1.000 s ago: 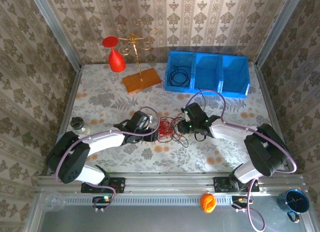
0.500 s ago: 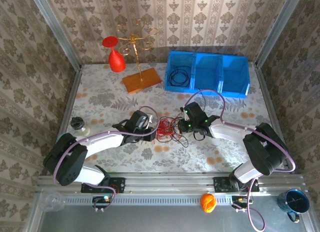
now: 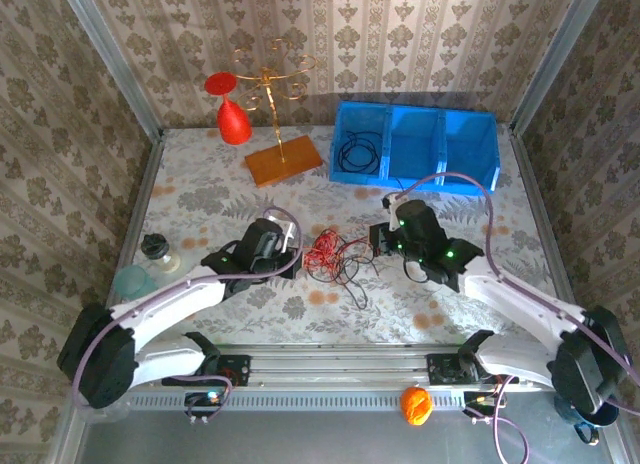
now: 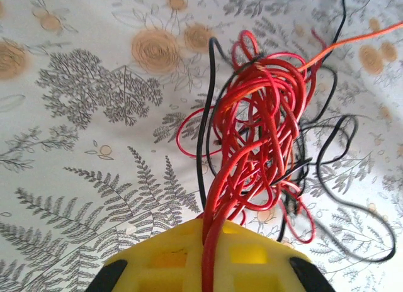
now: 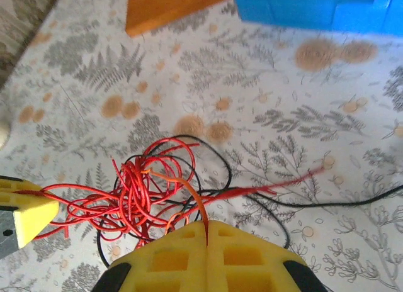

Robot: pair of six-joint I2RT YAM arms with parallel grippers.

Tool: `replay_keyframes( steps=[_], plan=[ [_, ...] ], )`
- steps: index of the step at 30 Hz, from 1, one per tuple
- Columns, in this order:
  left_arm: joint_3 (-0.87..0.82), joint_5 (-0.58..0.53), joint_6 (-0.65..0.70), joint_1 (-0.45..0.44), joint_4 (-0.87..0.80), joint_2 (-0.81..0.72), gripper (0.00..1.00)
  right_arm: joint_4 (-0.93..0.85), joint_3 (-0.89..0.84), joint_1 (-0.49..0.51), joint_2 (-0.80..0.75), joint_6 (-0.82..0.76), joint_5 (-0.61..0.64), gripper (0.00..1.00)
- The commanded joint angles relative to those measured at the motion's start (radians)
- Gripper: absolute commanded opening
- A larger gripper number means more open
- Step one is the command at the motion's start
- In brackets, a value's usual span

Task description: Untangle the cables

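Cables (image 3: 325, 254), long axis left-right

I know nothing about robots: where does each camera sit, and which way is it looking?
Top external: fixed above and behind, looking down on the table; left arm and right arm show, cables between.
Left wrist: on the left arm, looking along the left fingers, shut on red cables.
Right wrist: on the right arm, looking past the right fingers toward the blue bin.
Shared: all show the cables; right wrist also catches the left fingers.

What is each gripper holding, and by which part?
Left gripper pinches red strands at one edge of the cable tangle; right gripper pinches an orange strand opposite.
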Motion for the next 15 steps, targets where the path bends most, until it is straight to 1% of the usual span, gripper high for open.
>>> replay_keyframes(
  steps=[1, 6, 11, 15],
  plan=[
    [0.006, -0.060, 0.007, 0.008, -0.056, -0.058, 0.00, -0.074, 0.020, 0.009, -0.093, 0.000, 0.071, 0.00],
    [-0.033, -0.105, -0.021, 0.025, -0.061, -0.094, 0.00, -0.140, 0.081, 0.012, -0.227, -0.029, 0.136, 0.00],
    [-0.111, -0.157, -0.086, 0.046, -0.034, -0.128, 0.00, -0.205, 0.138, 0.012, -0.357, -0.084, 0.242, 0.00],
    [-0.150, -0.168, -0.106, 0.070, -0.038, -0.176, 0.00, -0.244, 0.168, 0.008, -0.419, -0.112, 0.302, 0.00]
  ],
)
